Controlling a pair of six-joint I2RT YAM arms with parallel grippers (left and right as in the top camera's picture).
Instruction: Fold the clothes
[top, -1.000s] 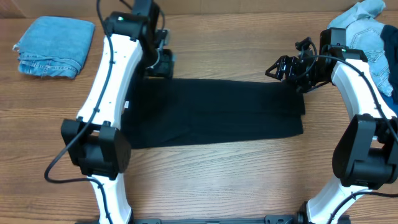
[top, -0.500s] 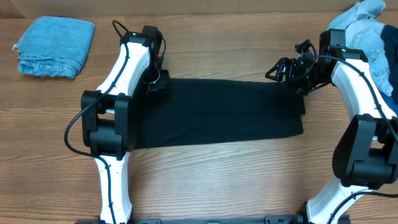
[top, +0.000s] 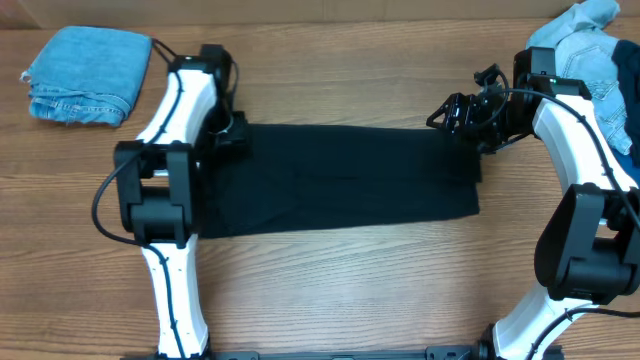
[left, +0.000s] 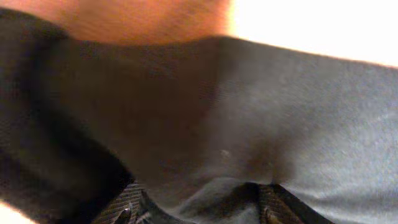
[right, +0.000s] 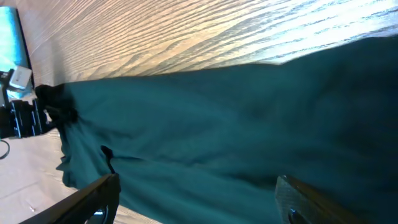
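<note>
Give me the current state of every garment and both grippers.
black T-shirt, folded into a long strip, lying flat
light-blue denim piece, folded, set aside far left
garment heap, unfolded, piled far right
left gripper, astride bunched T-shirt fabric, grip unclear
right gripper, open above the T-shirt's end

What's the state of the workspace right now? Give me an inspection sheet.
Surface: wood-grain table.
Job's things: black T-shirt spread flat as a wide strip at centre; folded denim at the far-left corner; unfolded denim heap at the far-right corner.
Clutter: nothing seen.
End effectors: left end effector on the shirt's left edge, grip unclear; right end effector open at its upper right corner.
Cables: black cable loops beside the left arm.
Surroundings: nothing seen.
</note>
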